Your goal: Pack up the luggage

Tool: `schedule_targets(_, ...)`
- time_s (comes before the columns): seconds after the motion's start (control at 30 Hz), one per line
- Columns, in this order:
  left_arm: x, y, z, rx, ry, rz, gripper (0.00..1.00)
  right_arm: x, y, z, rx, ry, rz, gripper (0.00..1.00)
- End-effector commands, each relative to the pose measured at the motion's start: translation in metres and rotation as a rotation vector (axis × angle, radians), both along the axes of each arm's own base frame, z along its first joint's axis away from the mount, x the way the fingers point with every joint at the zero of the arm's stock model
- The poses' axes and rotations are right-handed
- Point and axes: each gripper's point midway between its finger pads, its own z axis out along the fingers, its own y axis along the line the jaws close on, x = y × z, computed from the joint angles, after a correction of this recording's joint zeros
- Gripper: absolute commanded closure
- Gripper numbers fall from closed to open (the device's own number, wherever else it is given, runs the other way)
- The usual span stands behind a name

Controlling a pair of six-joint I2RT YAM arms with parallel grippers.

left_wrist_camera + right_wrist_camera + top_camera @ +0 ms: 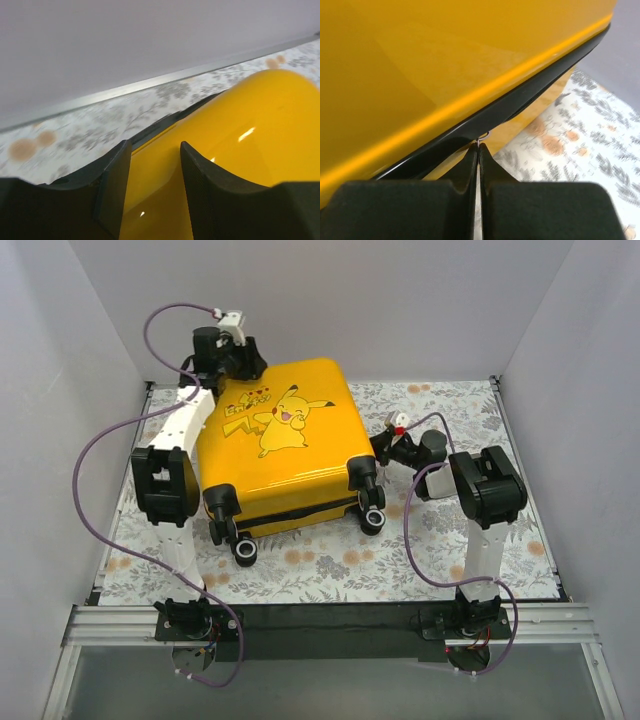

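The luggage [285, 450] lies flat and closed on the counter [330, 565], which is covered with a flowered cloth. Its glossy yellow lid faces up and shows the Pikachu drawing [285, 420]. Its black wheels [245, 552] point toward the near edge, where the arm bases stand. The case sits a little askew, in the left-centre of the counter.

Our left arm reaches along the case's left side to its far left corner. There the left tool [155, 145] is released: its two dark fingers [117, 185] stand apart, and the yellow shell shows in the gap between them. From the wrist view we cannot tell whether either pad touches the shell. Past the fingertips we see the black seam of the case, then the cloth and a pale metal rail [140, 86] at the foot of the back wall.

Our right arm comes in from the right, low against the case's right side near the near-right wheel. The right tool [478, 146] is clenched, its fingertips pressed together right at the black zipper band [510, 107] under the lid's edge. A small metal loop [483, 135] pokes out from between the tips, so we read this tool as grasping that loop.
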Motion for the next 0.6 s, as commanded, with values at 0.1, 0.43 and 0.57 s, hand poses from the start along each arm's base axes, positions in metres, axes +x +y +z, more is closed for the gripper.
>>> schedule_targets(0.1, -0.128, -0.127, -0.162, -0.076, 0.681, -0.358, 0.55, -0.075, -0.01, 0.087, 0.067, -0.325, 0.145, 0.99)
schedule_targets(0.43, -0.078, 0.011, 0.002, -0.167, 0.256, -0.012, 0.44, -0.072, -0.011, 0.085, 0.062, -0.332, 0.136, 0.99)
schedule_targets(0.57, -0.094, 0.118, -0.008, -0.094, 0.268, 0.254, 0.44, -0.067, -0.009, 0.085, 0.064, -0.335, 0.131, 0.99)
